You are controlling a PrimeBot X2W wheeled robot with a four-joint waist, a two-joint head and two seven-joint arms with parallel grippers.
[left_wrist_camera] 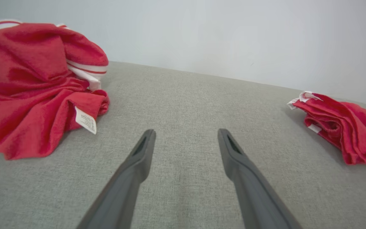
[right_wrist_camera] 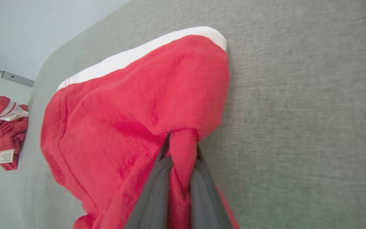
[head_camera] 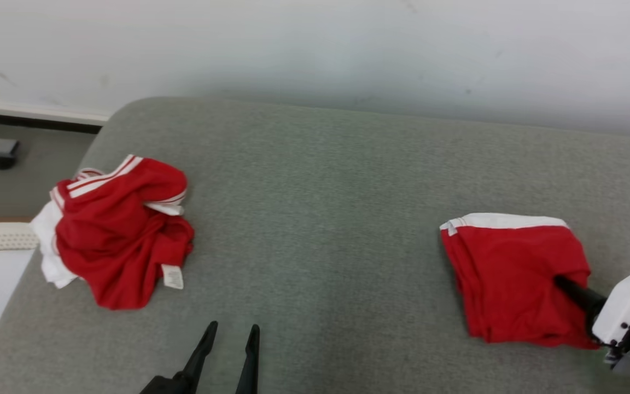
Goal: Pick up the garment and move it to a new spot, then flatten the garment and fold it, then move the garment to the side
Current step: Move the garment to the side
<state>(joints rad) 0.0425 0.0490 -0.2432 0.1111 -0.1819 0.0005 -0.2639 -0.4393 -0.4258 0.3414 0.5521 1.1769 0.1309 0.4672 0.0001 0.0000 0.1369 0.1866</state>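
Grey pad (head_camera: 315, 180) | R pincer (right_wrist_camera: 182, 146) pinching folded red garment (head_camera: 512, 273) | L pincer (head_camera: 234, 326) spread, empty

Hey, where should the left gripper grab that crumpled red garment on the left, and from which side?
Take the bunched fold beside the white label on the crumpled garment, coming from its near right side. That fold stands raised and faces the open left gripper, which could likely close around it.
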